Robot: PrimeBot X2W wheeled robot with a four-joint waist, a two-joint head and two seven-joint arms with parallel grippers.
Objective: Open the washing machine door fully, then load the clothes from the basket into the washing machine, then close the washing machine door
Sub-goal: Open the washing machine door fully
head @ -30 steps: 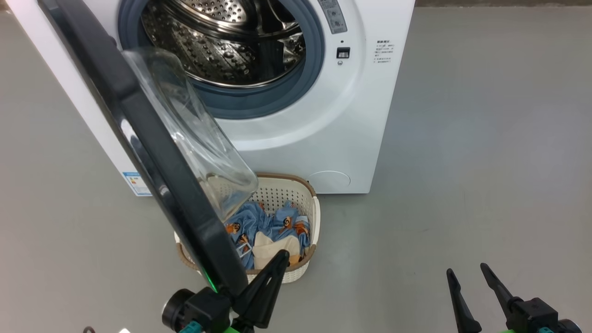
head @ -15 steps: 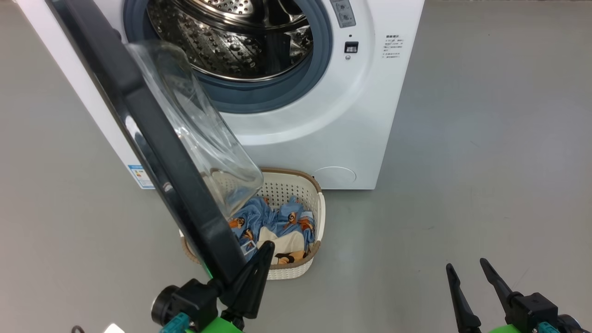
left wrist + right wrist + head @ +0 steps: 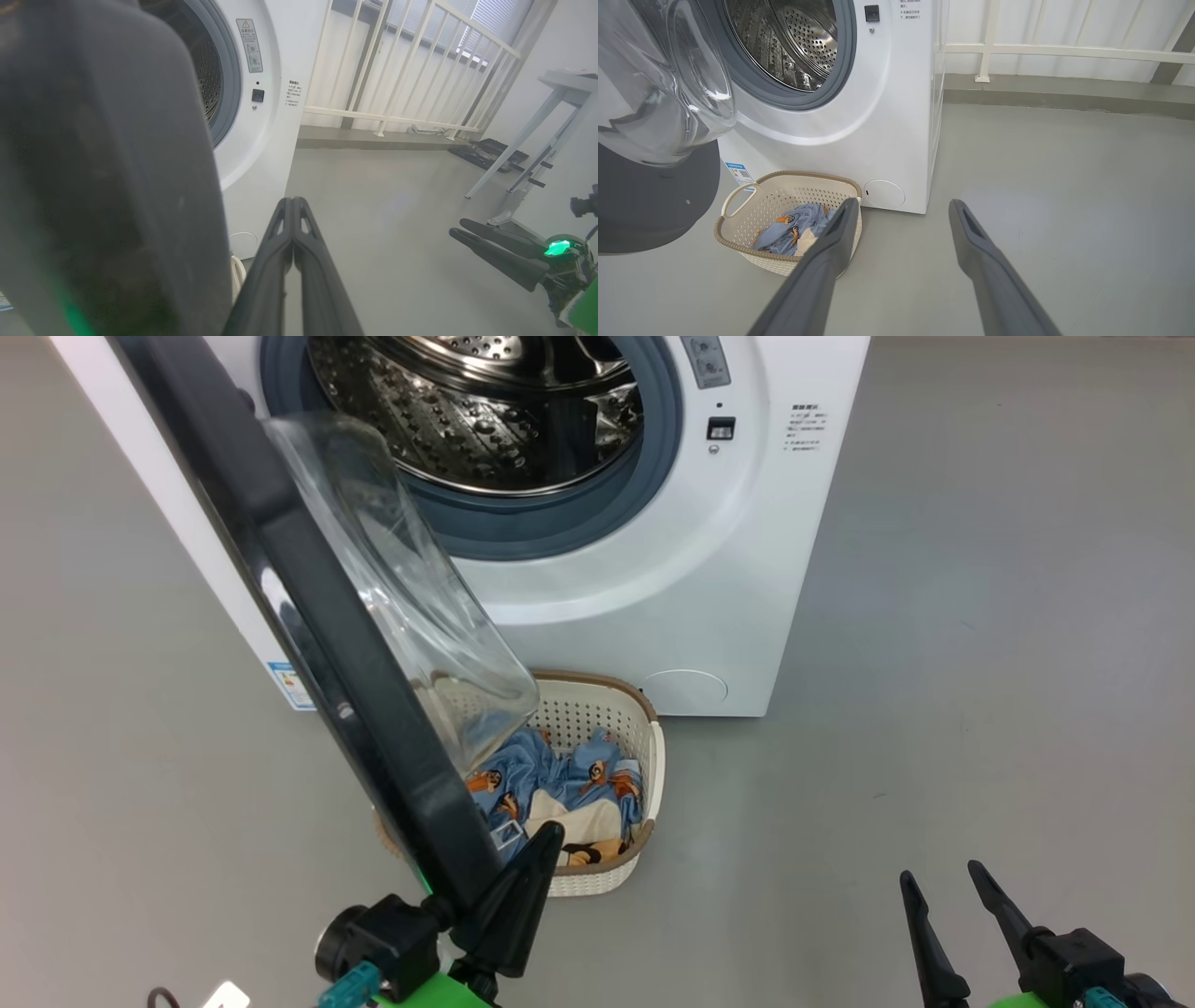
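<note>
Since a second ago my head camera has turned a little, and the washing machine door [image 3: 308, 616] stands slightly wider. My left jaws, clenched and empty, lean beside its near edge, I think to push it. My right jaws wait released, near right. The clothes [image 3: 560, 779] lie in the basket [image 3: 657, 765] under the door.

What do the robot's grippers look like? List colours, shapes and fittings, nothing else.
The left gripper and right gripper match: two long, tapering matte-black fingers, slotted near the tips, on a blocky black body. Behind each sits a bright green wrist section with a teal connector. A green light glows on the right one.
</note>
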